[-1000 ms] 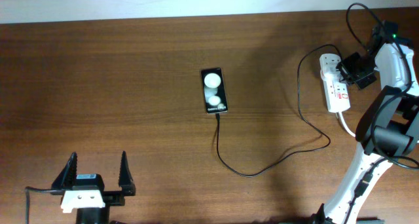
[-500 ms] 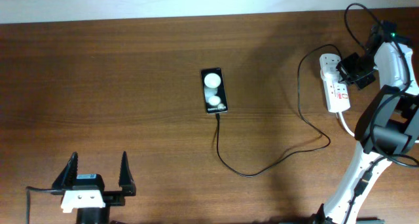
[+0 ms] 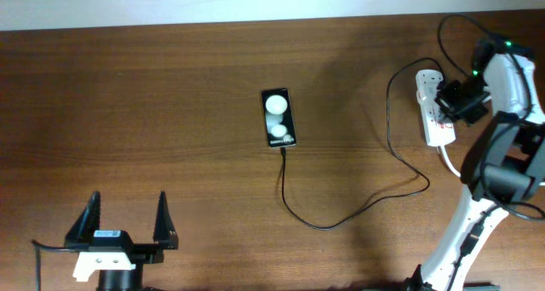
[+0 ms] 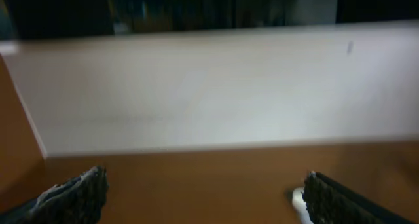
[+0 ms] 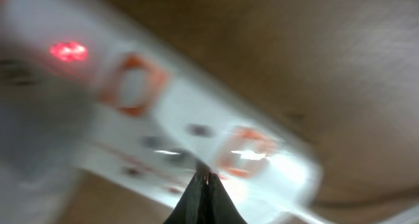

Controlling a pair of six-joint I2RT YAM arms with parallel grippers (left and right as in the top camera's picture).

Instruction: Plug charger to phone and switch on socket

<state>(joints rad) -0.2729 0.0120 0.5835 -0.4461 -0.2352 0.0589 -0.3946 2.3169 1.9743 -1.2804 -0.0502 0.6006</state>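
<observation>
The black phone (image 3: 278,117) with two white blobs lies at the table's middle. The thin black charger cable (image 3: 341,219) runs from the phone's near end, loops right and up to the white adapter (image 3: 425,80) on the socket. The white socket strip (image 3: 436,114) lies at the far right; it fills the blurred right wrist view (image 5: 196,132), where a red light (image 5: 68,51) glows. My right gripper (image 3: 446,98) is shut, its tips (image 5: 205,177) over the strip's face by a red switch (image 5: 245,152). My left gripper (image 3: 127,225) is open and empty at the front left.
The socket's thick white cord (image 3: 450,159) runs under the right arm to the table's right edge. The left wrist view shows bare table, a pale wall (image 4: 209,86) and a small white thing (image 4: 298,201) by the right finger.
My right gripper has moved toward the front edge, over the socket's face. My left gripper has risen slightly. Phone and cable have not moved.
</observation>
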